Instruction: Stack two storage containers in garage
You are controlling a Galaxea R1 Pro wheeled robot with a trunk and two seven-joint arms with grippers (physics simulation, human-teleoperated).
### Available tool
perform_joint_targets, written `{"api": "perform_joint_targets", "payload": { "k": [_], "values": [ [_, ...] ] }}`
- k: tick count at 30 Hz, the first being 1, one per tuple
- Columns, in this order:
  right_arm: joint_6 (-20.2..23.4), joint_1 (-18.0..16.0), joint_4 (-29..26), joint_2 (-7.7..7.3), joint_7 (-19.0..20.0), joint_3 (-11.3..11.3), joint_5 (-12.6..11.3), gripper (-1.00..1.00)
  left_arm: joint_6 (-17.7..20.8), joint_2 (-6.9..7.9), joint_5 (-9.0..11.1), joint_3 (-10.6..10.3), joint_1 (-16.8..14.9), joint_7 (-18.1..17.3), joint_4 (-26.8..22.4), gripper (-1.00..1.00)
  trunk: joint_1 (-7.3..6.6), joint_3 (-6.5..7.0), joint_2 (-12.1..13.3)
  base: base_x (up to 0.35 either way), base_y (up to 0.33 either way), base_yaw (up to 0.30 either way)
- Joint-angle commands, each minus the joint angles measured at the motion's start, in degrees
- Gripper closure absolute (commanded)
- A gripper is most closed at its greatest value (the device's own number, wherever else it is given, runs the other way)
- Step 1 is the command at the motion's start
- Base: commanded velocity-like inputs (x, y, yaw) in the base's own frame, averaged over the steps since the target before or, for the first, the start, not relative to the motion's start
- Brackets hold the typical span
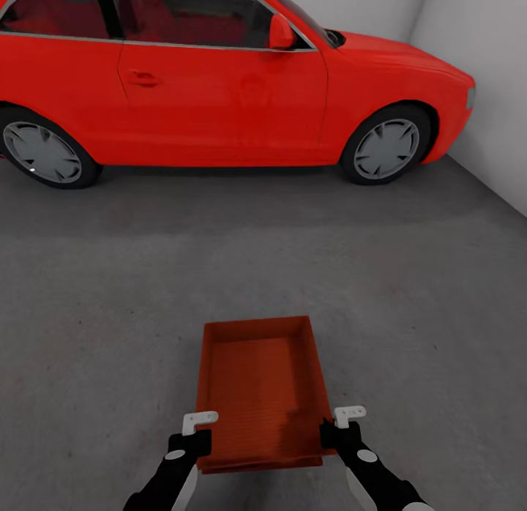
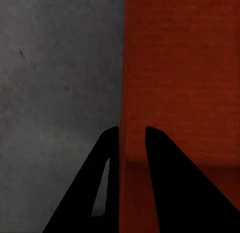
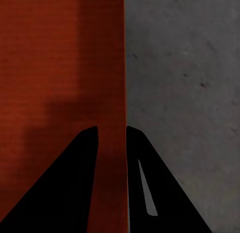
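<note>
One rust-red storage container (image 1: pixel 258 386) lies lengthwise in front of me over the dark grey garage floor (image 1: pixel 110 291). My left gripper (image 1: pixel 196 441) is shut on its left side wall near the closest corner. My right gripper (image 1: pixel 333 432) is shut on the right side wall at the matching spot. In the left wrist view the gripper (image 2: pixel 131 129) straddles the container's (image 2: pixel 185 68) wall, with floor (image 2: pixel 55 83) beside it. In the right wrist view the gripper (image 3: pixel 111 128) pinches the container's (image 3: pixel 55 58) other wall. I cannot tell whether the bin touches the floor.
A red coupe car (image 1: pixel 219 72) stands side-on across the far end of the garage. A white wall (image 1: pixel 483 42) closes the right side. Bare concrete stretches between the container and the car.
</note>
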Motion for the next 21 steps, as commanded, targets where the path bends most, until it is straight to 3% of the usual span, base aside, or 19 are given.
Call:
{"api": "perform_joint_targets", "payload": {
  "k": [1,5,6,21],
  "values": [
    [1.42,0.03,0.24,0.03,0.48,-0.13,-1.12,1.0,-0.81,-0.89,-0.53,1.06,-0.03,-0.61,-0.69,1.0,0.0,-0.04,-0.02,0.0,0.0,0.0],
    [1.42,0.03,0.24,0.03,0.53,-0.13,-1.12,1.0,-0.77,-0.89,-0.6,1.13,-0.03,-0.69,-0.68,1.0,0.0,-0.04,-0.02,0.0,0.0,0.0],
    [1.42,0.03,0.24,0.03,0.55,-0.13,-1.12,-1.0,-0.75,-0.89,-0.63,1.13,-0.03,-0.71,-0.68,-1.0,0.0,-0.04,-0.02,0.0,0.0,0.0],
    [1.42,0.03,0.24,0.03,0.83,-0.13,-1.12,-1.0,-0.85,-0.89,-0.62,1.26,-0.03,-0.36,-0.68,-1.0,0.0,-0.04,-0.02,0.0,0.0,0.0]
  ]
}}
